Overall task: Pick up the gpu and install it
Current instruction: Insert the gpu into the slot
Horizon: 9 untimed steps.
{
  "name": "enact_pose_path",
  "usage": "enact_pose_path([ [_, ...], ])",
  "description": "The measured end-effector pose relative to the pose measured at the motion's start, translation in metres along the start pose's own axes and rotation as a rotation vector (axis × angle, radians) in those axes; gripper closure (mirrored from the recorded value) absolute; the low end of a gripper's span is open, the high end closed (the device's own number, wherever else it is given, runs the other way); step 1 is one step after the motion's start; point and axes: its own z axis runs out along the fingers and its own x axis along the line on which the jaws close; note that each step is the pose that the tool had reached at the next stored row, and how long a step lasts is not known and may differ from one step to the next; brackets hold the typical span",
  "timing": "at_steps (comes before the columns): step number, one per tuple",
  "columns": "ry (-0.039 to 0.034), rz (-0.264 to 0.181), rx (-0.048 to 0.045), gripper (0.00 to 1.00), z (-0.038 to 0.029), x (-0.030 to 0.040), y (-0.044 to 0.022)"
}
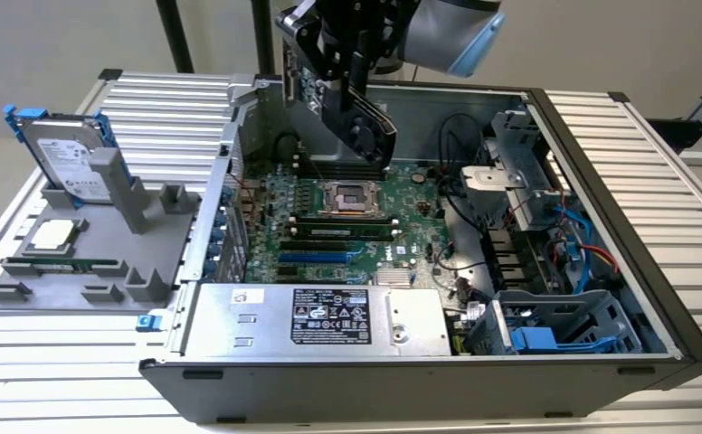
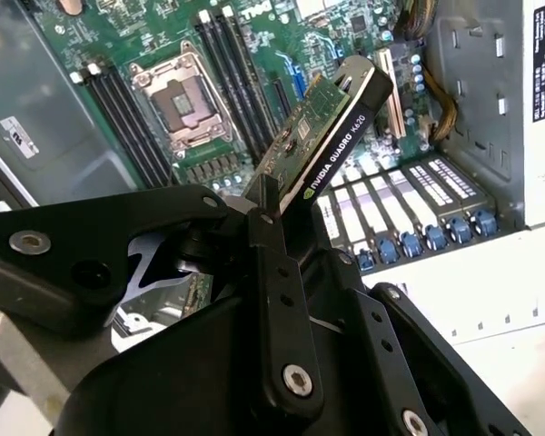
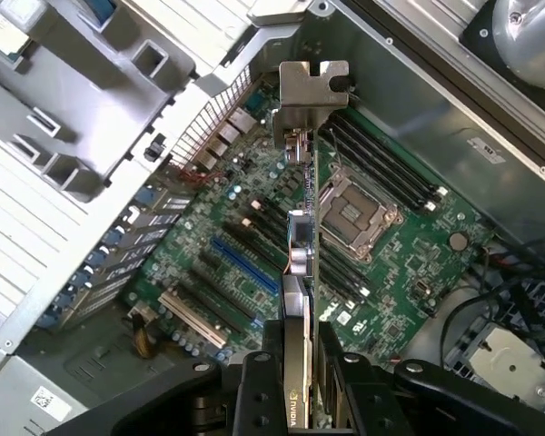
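Observation:
My gripper (image 1: 348,86) is shut on the gpu (image 1: 369,131) and holds it tilted in the air over the open computer case (image 1: 640,298). The card hangs above the motherboard (image 1: 327,226), over the processor socket (image 1: 348,196) and clear of the board. In the second wrist view, the gpu (image 2: 331,136) shows its black shroud edge and green board, clamped between the black fingers (image 2: 274,272). In the first wrist view, the gpu (image 3: 297,272) appears edge-on with its metal bracket (image 3: 313,86) at the far end. The blue expansion slot (image 3: 245,268) lies beside it, below.
A grey fixture (image 1: 146,285) at the exterior view's left carries a silver hard drive with blue frame (image 1: 68,158), a processor chip (image 1: 52,235) and a memory stick (image 1: 61,265). Inside the case are the power supply (image 1: 315,316), a drive cage (image 1: 556,330) and cables (image 1: 568,244).

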Motion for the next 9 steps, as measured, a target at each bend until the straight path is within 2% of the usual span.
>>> enact_pose_path([
  [9,0.0021,-0.068,-0.0014,1.0,0.0,0.0,0.0],
])
